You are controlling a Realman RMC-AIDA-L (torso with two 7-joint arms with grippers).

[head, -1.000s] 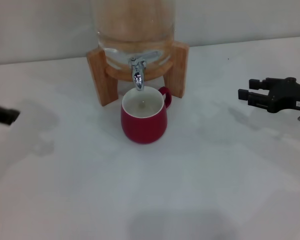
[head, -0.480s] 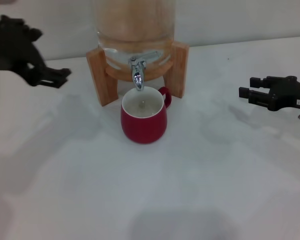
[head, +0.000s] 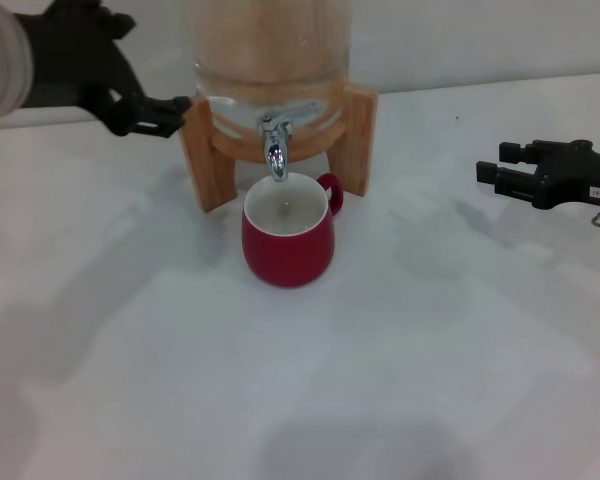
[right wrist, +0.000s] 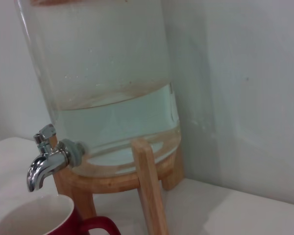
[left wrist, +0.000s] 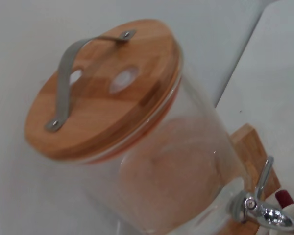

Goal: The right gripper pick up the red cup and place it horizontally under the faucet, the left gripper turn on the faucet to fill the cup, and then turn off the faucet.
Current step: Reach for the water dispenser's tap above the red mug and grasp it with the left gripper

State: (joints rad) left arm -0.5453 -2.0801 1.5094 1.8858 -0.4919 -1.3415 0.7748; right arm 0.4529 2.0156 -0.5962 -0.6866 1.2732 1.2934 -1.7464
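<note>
The red cup [head: 287, 242] stands upright under the faucet [head: 275, 150], handle far-right. Left tool [head: 162, 105], fully open, hovers beside the wooden stand [head: 202, 150]. Right tool [head: 502, 172] part open, right, above the counter.

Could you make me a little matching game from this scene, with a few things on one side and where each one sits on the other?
Things:
1. red cup
2. left gripper
3. right gripper
4. wooden lid

Places:
A. on top of the glass jar
B. far off to the cup's right
C. beside the wooden stand, up by the jar
D. under the faucet

Pairs: 1-D, 2-C, 3-B, 4-A
</note>
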